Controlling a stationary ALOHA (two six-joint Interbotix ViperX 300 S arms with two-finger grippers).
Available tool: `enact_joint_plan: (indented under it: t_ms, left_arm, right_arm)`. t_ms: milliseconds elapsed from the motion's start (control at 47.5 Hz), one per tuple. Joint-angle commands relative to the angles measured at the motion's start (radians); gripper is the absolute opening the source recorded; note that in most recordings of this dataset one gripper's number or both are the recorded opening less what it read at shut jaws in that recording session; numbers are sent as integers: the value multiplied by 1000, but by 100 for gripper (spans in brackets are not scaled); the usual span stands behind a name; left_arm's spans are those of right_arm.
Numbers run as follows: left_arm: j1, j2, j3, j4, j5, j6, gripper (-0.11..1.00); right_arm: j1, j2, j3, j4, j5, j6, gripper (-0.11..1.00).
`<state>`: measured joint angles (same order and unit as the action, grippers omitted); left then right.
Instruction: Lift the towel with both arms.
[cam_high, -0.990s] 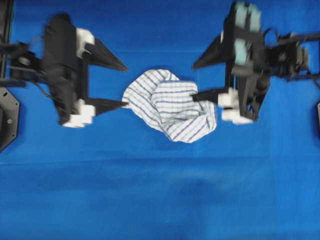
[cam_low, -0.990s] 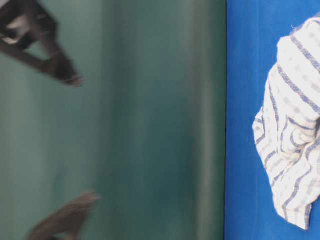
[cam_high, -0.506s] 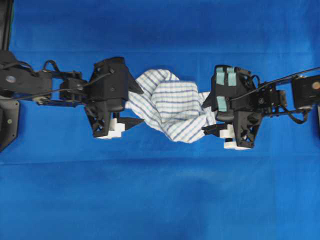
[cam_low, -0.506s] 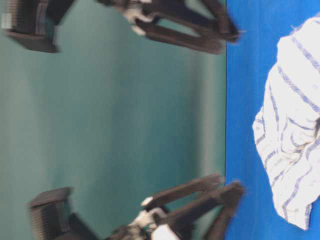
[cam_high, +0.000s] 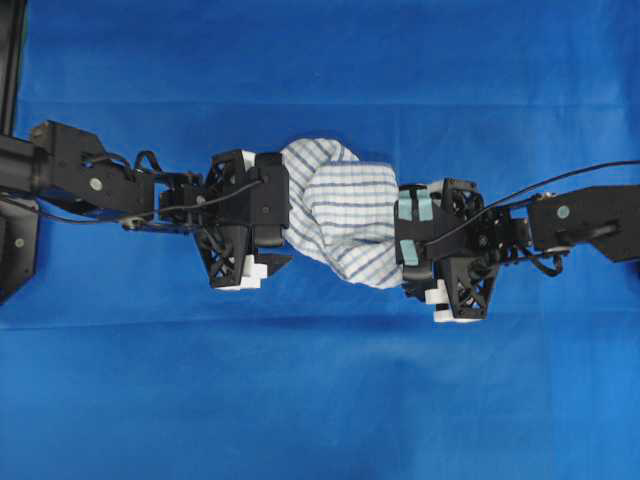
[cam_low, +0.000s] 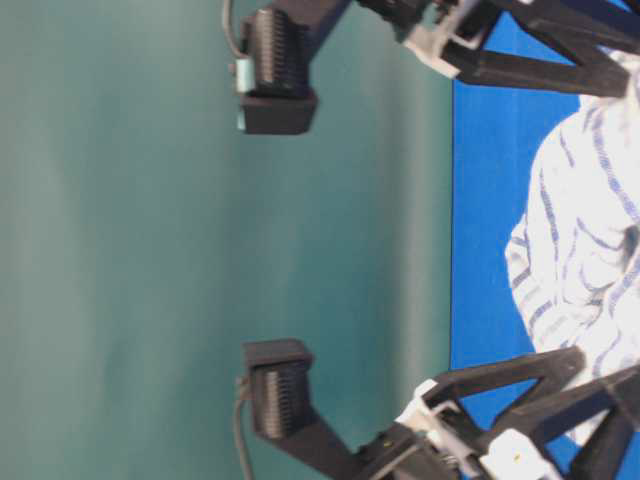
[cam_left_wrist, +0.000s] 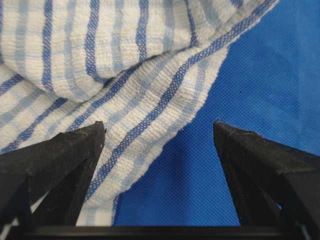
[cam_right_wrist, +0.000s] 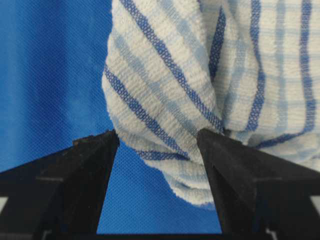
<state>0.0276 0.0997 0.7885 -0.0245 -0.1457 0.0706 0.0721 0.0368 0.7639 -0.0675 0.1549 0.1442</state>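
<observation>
The towel (cam_high: 340, 220), white with blue stripes, lies crumpled on the blue tablecloth (cam_high: 320, 400). My left gripper (cam_high: 282, 228) is pressed in at its left end, and my right gripper (cam_high: 402, 242), the one with teal pads, at its right end. In the left wrist view the left gripper (cam_left_wrist: 157, 125) is open, and a towel (cam_left_wrist: 100, 60) edge runs between the fingers along the left one. In the right wrist view the right gripper (cam_right_wrist: 157, 134) is open, with a folded corner of the towel (cam_right_wrist: 200, 65) sitting between the tips. Neither pair of jaws has closed on the cloth.
The blue tablecloth (cam_left_wrist: 265, 75) covers the whole table. A black mount (cam_high: 15, 250) sits at the left edge. The table-level view shows the towel (cam_low: 590, 250) between two pairs of black fingers, with a teal backdrop (cam_low: 120, 250) beyond the table edge.
Both arms have moved down, from high above the table to flanking the towel's two ends. Both pairs of jaws stayed open. The towel has barely shifted.
</observation>
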Motion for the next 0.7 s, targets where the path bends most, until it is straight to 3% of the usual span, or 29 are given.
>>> enact_joint_plan:
  t_ms: [0,253,358,421,485,611,674]
  left_arm:
    - [-2,9,-8,2,-29,0,92]
    - [-3,32,-15,2,-37,-2,88]
    - [-2,32,-17,2,-35,-2,74]
    - [-2,34,-17,2,-35,-2,58]
    - [-2,32,-17,2,-32,0,41]
    - [2,31,-15,2,-15,0,8]
    - [3,29,-17,2,-3,0,3]
  right_arm:
    - [5,8,-8,3,-31,2,66]
    - [5,34,-8,2,-44,2,66]
    - [3,34,-8,-3,-48,0,66]
    - [-2,34,-9,-3,-48,-2,62]
    - [-9,32,-8,-3,-48,0,50]
    - [-20,31,-6,-2,-44,0,13]
    - [-20,31,-6,-3,-44,-2,7]
